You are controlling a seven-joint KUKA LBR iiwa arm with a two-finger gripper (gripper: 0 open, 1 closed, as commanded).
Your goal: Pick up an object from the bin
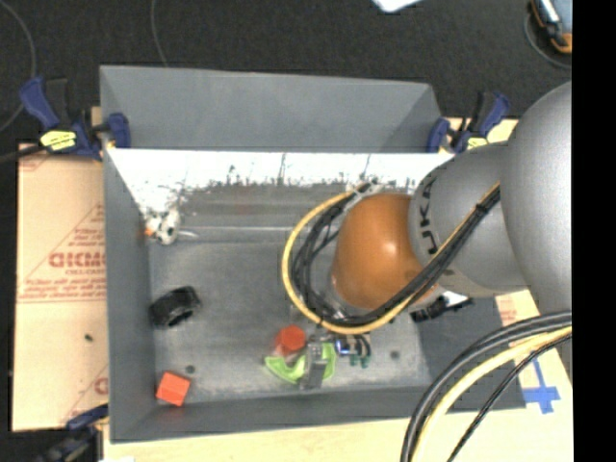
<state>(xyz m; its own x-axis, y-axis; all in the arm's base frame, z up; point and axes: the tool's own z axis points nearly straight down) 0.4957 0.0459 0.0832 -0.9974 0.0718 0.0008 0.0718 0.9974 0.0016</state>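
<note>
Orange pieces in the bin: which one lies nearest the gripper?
The round red-orange piece beside the green thing, right by the gripper. The orange cube sits apart in the lower-left corner of the bin.

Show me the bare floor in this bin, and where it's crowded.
Widest bare floor: the middle of the bin, between the black ring, the white-and-orange piece and the arm's orange cover. A smaller strip lies between the orange cube and the green piece. Crowded: the view's lower centre, where the gripper sits over the green piece and a red piece.
</note>
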